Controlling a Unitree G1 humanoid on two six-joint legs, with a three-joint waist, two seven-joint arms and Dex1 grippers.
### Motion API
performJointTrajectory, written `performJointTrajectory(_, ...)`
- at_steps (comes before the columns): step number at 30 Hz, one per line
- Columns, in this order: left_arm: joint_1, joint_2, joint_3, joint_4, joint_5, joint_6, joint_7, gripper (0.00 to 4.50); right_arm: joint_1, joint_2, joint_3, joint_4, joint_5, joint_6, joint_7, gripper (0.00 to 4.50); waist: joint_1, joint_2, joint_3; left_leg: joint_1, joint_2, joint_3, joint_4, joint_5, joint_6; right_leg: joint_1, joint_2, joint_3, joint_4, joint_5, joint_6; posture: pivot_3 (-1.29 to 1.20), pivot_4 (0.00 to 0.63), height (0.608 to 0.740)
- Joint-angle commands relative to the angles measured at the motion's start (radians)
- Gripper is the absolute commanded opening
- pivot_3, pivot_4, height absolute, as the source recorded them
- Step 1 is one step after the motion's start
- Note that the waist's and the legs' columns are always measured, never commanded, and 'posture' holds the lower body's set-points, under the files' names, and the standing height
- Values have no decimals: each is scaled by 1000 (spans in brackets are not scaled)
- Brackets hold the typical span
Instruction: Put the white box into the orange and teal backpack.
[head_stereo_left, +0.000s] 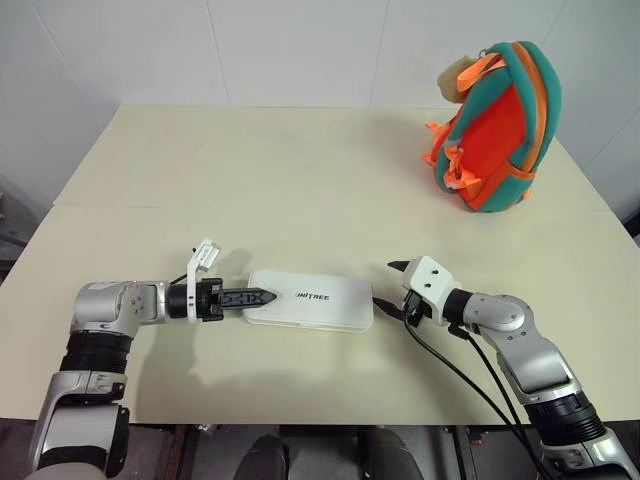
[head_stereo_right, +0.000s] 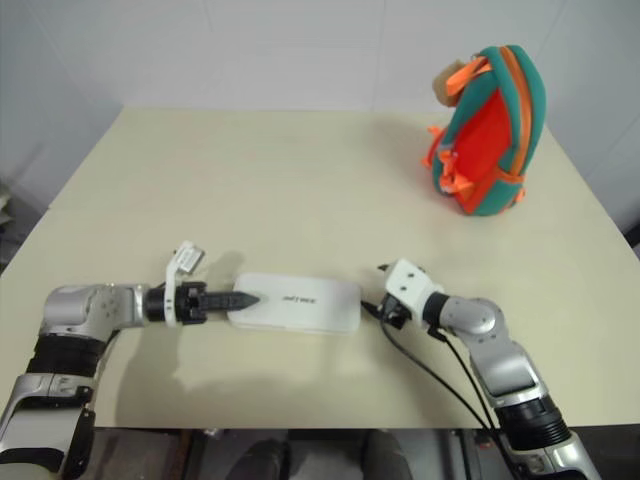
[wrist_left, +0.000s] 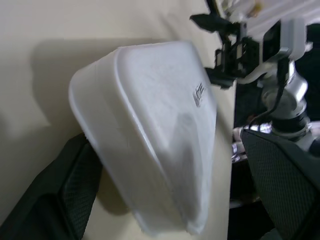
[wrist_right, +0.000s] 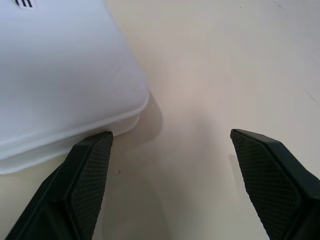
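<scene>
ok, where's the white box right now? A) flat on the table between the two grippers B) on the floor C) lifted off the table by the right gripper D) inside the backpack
A: the white box lies flat on the table, the left gripper at one end and the right gripper open at the other; the orange and teal backpack stands apart at the far right.

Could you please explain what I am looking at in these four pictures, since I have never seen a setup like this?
A two-armed humanoid robot stands at a beige table. The two wide pictures come from cameras in its head; the two close ones from cameras on its wrists. A white box lies flat between the arms. The left gripper and the right gripper are both open at the box's two ends; nothing is lifted. The orange and teal backpack stands upright at the far right.
</scene>
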Motion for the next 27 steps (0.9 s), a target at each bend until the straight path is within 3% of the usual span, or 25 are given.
performJointTrajectory(1,-43,-19,33,50,-24,-23,-10,4489,-2,2,-9,-23,10,-18,6,4500,-2,0,0,0,0,0,0,0,0,0,0,0,0,0,0,0,150,740)
performJointTrajectory(9,-68,-29,-1,99,0,-55,-35,4489,7,-1,-16,-29,10,-15,4,4500,-5,0,0,0,0,0,-1,0,0,0,0,0,-1,0,0,0,150,740)
performJointTrajectory(12,-82,-33,-8,109,-9,-42,-46,3913,4,-1,-16,-27,9,-15,3,4500,-3,0,0,0,0,0,-1,0,0,0,0,0,-1,0,0,0,150,740)
performJointTrajectory(20,-109,-44,-5,137,-10,-32,-50,1523,-1,-2,-21,-24,11,-18,5,4500,-3,0,0,0,0,0,0,0,0,0,0,0,0,0,0,0,150,740)
performJointTrajectory(27,-174,-82,110,254,-51,-25,24,1340,-15,-1,-25,-13,10,-23,7,4500,-3,0,0,0,0,0,0,0,0,0,0,0,0,0,0,0,150,740)
